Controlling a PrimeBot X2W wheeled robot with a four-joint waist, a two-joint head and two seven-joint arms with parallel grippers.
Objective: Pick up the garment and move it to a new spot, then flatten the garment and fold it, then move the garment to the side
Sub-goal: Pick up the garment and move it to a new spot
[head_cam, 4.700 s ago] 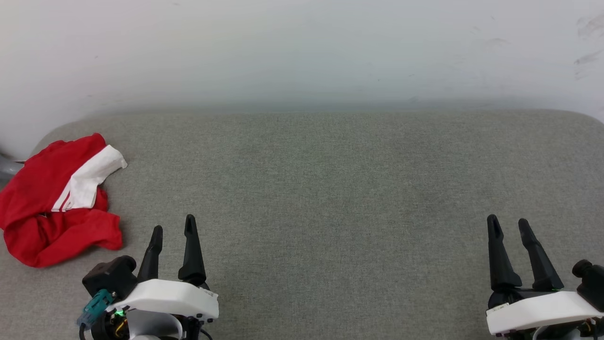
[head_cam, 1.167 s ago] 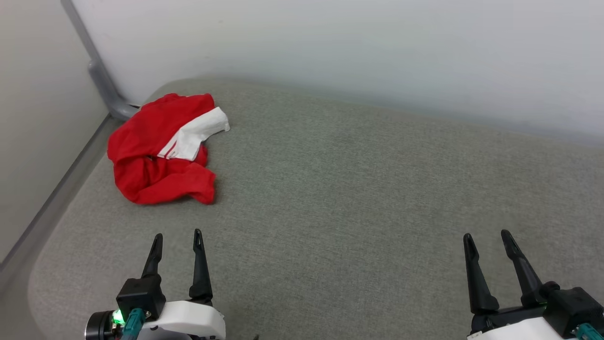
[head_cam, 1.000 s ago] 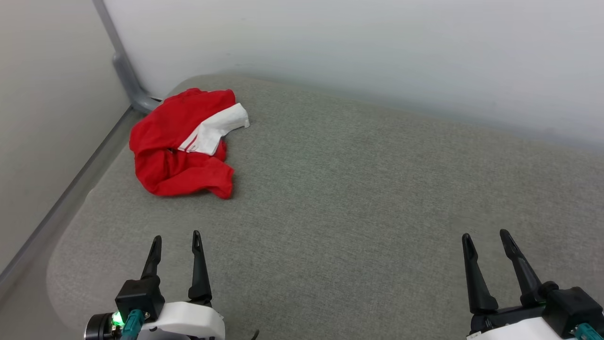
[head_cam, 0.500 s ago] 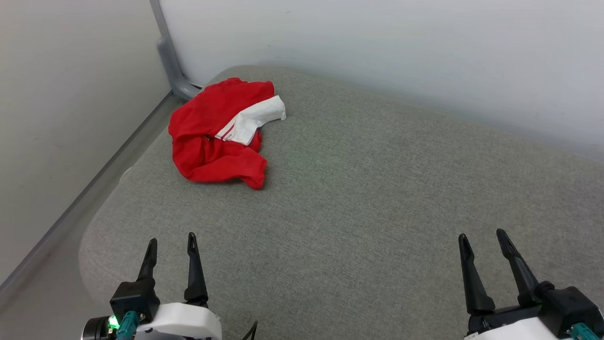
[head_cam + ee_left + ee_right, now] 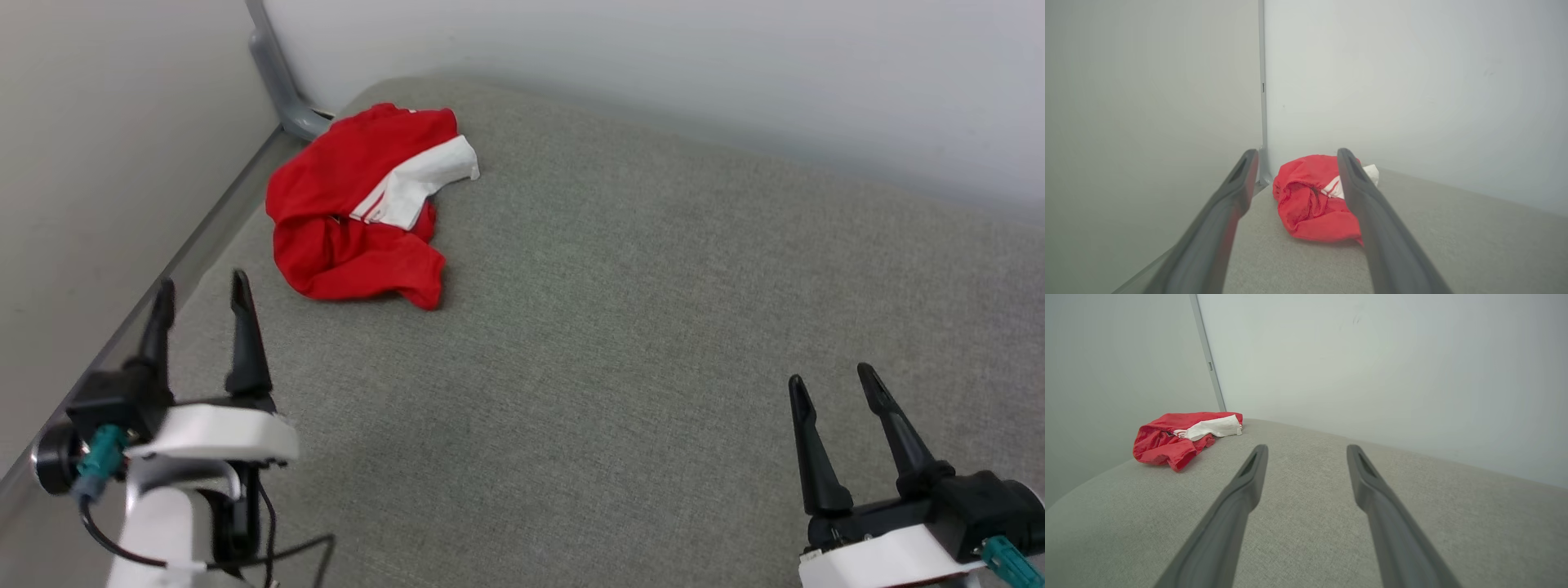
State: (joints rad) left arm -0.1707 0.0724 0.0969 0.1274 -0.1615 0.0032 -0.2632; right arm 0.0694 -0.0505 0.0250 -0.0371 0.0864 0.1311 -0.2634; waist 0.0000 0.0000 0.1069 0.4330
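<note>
Crumpled red-and-white jersey shirt [image 5: 351, 220] near far left rounded edge of fuzzy grey pad [image 5: 637, 343]; lots of bare room right. Black left gripper [image 5: 202, 279], right gripper [image 5: 829, 374]: fingers wide apart, empty.

The garment [image 5: 355, 220], red with one white sleeve showing, lies crumpled near the surface's far-left corner.

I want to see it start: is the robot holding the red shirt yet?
No, the garment lies crumpled on the grey cushion, apart from the open left gripper and right gripper.
</note>
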